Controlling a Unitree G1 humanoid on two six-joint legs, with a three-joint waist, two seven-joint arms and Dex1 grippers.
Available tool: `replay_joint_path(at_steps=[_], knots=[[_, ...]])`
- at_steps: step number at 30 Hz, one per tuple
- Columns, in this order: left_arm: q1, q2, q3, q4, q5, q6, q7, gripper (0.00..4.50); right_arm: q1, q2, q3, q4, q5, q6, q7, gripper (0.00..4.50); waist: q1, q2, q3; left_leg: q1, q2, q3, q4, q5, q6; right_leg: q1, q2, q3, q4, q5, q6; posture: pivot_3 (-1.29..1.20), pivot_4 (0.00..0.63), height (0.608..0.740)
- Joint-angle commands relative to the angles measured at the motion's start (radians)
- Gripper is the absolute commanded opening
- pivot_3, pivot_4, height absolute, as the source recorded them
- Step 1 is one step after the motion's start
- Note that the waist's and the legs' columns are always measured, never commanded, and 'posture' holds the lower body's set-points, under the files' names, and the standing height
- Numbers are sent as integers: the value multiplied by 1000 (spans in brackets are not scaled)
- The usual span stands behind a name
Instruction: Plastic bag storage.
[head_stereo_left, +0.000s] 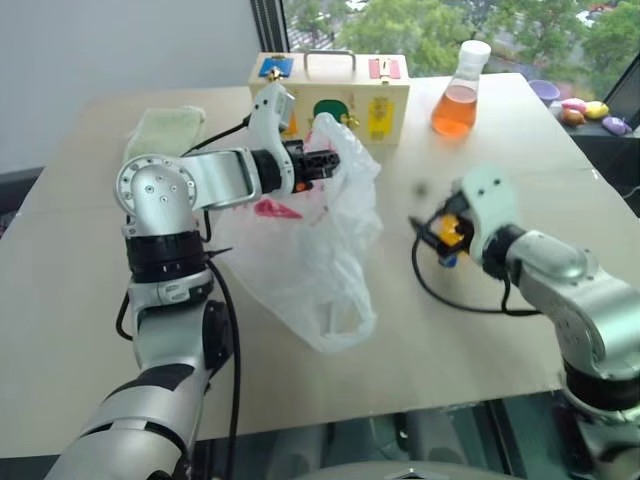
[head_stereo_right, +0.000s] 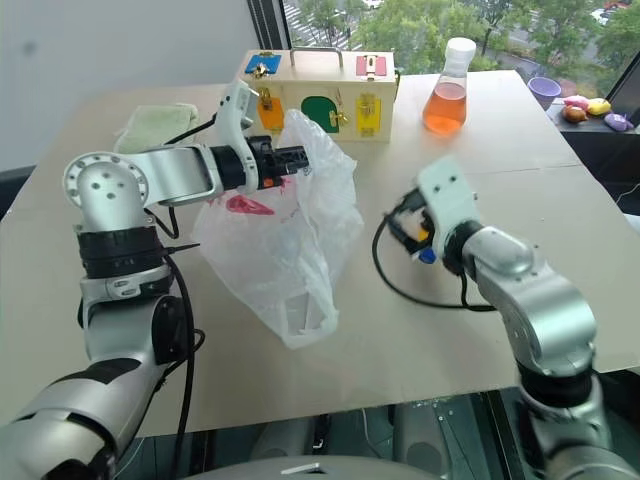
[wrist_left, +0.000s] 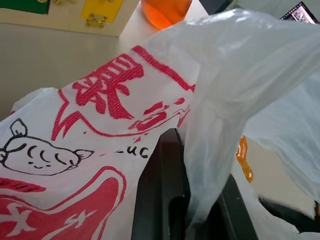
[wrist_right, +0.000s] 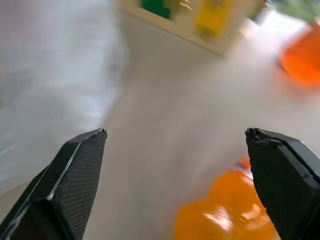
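Currently the left gripper has its fingers pinched on the top of the thin translucent white plastic bag with red lettering, lifting it while its lower end trails on the pale surface. Off to the bag's right, the right gripper has its fingers spread wide, empty.

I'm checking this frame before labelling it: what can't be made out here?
- Left gripper, shut on the plastic bag: the film wraps its fingertips in the left wrist view.
- Bag's red print: folds break it up, unreadable.
- Right gripper, open: motion blur smears the orange shape between its fingers.
- Green cloth: partly behind the left arm in the left eye view.
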Motion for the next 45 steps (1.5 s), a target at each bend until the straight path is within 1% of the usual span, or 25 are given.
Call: replay_joint_path(at_steps=[1,3,5,9,12,14,16,17,20,21,23,26,29,33,35,38,41,43,45], knots=[[-32,-8,32,-13,21,-13,-7,0,-73,125,-120,96,-105,138,-163,4480,2,0,0,0,0,0,0,0,0,0,0,0,0,0,0,0,150,740],[-32,-14,40,-14,26,-3,-5,0,-120,199,-175,171,-156,182,-229,4480,1,0,0,0,0,0,0,0,0,0,0,0,0,0,0,0,150,740],[-30,-20,50,-19,30,9,0,0,-152,234,-209,228,-193,201,-270,4480,1,0,0,-1,0,0,-1,0,0,-1,0,0,0,0,0,0,150,740],[-22,-35,68,-38,31,32,10,0,-198,275,-281,336,-216,177,-299,4480,-1,0,0,-1,0,0,-1,0,0,-1,0,0,-1,0,0,0,150,740],[-12,-45,84,-55,34,47,21,0,-224,276,-324,416,-199,175,-274,4480,-2,0,0,-1,0,0,-1,0,0,-1,0,0,-1,0,0,0,150,740],[-7,-52,97,-65,37,54,28,0,-219,245,-309,453,-185,167,-242,3940,-4,0,0,-1,0,0,-1,0,0,-1,0,0,-1,0,0,0,150,740],[-5,-62,107,-72,39,59,34,0,-205,212,-286,461,-173,167,-214,3249,-5,1,0,0,0,1,-1,0,0,0,0,0,-1,0,0,0,150,740],[-5,-67,112,-74,41,60,36,0,-197,190,-267,459,-166,170,-197,3152,-4,1,0,0,0,0,-1,0,0,0,0,0,-1,0,0,0,150,740],[-5,-77,123,-78,46,63,36,0,-161,140,-214,411,-126,147,-130,3152,-3,0,0,0,0,0,-1,0,0,1,0,0,-1,0,0,0,150,740],[-7,-78,127,-79,47,65,35,0,-139,118,-199,364,-87,134,-76,3152,-1,1,0,0,0,0,-1,0,0,1,0,-1,-1,0,0,0,150,740],[-11,-81,135,-78,47,67,30,0,-111,106,-218,253,32,145,49,3152,-2,1,0,-1,0,-1,-1,0,0,1,0,-1,-2,0,0,0,150,740],[-21,-73,135,-72,45,72,6,0,-73,53,-172,76,206,178,225,3152,-11,2,1,-3,0,0,-1,0,0,-1,0,-1,-3,0,0,0,150,740],[-35,-51,126,-69,33,87,-42,0,-66,36,-91,10,295,182,298,3152,-16,2,1,-2,0,0,-2,0,0,-2,1,-1,-3,0,0,0,150,740],[-40,26,103,-104,-10,162,-156,0,-123,87,44,84,295,128,282,3152,-15,2,1,0,1,-1,-2,-2,3,0,1,-1,-2,0,0,0,150,740],[-43,67,97,-118,-18,183,-198,0,-154,104,100,116,300,94,297,3152,-11,2,1,0,0,-1,-1,-2,3,0,1,-1,-1,0,0,0,150,740],[-50,115,71,-128,14,179,-230,0,-172,77,184,128,319,33,359,3152,-9,2,1,0,0,-2,-1,0,0,0,1,-1,-1,0,0,0,150,740],[-47,117,57,-131,45,156,-234,0,-158,44,198,115,367,14,419,3152,-3,2,1,-3,0,-3,-1,0,0,0,0,-3,-4,0,0,0,150,740],[-31,126,58,-160,32,182,-256,0,-170,31,258,180,336,-44,438,3152,-4,2,1,-3,-1,-3,-1,0,0,-1,0,-3,-4,0,0,0,150,740],[-6,166,54,-192,-13,215,-304,0,-203,65,296,312,275,-117,411,3152,-11,2,1,-3,0,-3,-2,0,-1,-1,0,-3,-4,0,0,0,150,740]])
